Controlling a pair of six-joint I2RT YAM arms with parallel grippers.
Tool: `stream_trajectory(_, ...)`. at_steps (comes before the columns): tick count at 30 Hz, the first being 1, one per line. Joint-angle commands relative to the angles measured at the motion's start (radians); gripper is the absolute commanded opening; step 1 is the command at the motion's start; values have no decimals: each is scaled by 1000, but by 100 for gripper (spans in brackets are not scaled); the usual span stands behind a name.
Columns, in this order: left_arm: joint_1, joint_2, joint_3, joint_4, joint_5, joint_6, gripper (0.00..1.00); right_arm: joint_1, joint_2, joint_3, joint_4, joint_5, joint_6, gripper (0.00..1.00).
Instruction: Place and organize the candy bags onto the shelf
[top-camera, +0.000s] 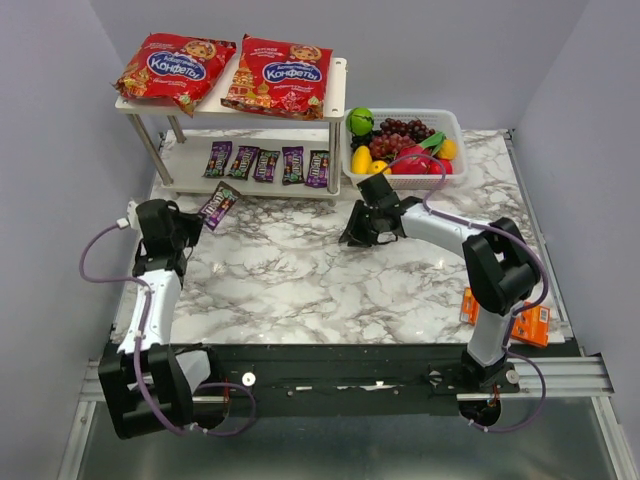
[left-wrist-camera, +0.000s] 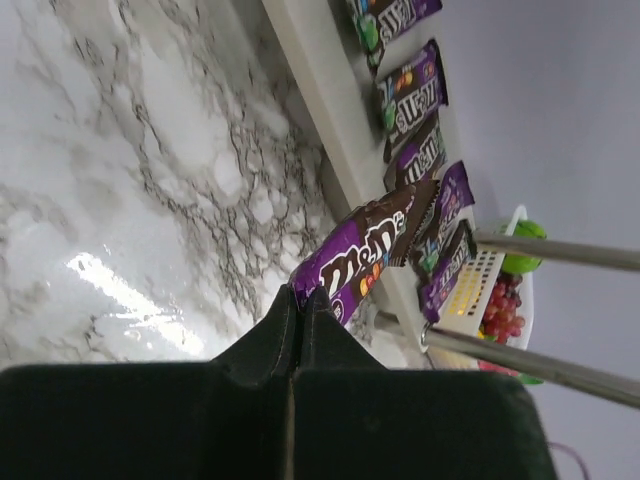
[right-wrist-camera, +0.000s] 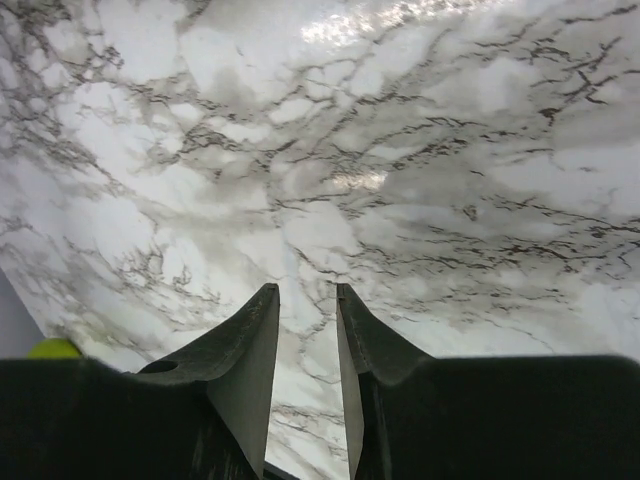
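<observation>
Two red candy bags lie on the top board of the white shelf. Several small purple candy packets lie in a row on its lower board; they also show in the left wrist view. My left gripper is shut on one more purple packet, holding it by its end just in front of the lower board's left part. My right gripper is open and empty, low over the marble table in front of the shelf's right end.
A white fruit basket with grapes, a lime and other fruit stands right of the shelf. Orange packets lie at the table's near right edge beside the right arm's base. Thin metal shelf legs cross the left wrist view.
</observation>
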Motion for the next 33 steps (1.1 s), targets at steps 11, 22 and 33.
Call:
stream_trajectory(11, 195, 410, 270, 232, 137, -51, 0, -95, -111, -182, -55, 75, -23, 38)
stream_trajectory(22, 206, 760, 498, 437, 94, -238, 0, -169, -157, -257, -57, 98, -9, 38)
stream_trajectory(33, 168, 897, 549, 487, 2, -438, 0, -213, -165, -288, -68, 116, 30, 38)
